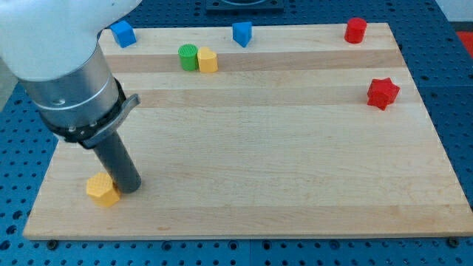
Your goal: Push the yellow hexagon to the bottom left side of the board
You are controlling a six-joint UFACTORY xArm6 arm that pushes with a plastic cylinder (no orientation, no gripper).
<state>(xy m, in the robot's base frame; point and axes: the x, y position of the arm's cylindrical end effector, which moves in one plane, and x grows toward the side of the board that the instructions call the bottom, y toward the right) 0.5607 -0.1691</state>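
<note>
The yellow hexagon (pixel 102 189) lies near the bottom left corner of the wooden board (pixel 251 162). My tip (pixel 128 189) rests on the board touching the hexagon's right side. The rod rises up and to the left into the big silver arm body at the view's top left.
A green cylinder (pixel 188 57) and a second yellow block (pixel 208 60) sit touching near the top. Two blue blocks (pixel 123 33) (pixel 242 33) lie along the top edge. A red cylinder (pixel 355 29) is at top right, a red star (pixel 383 93) at right.
</note>
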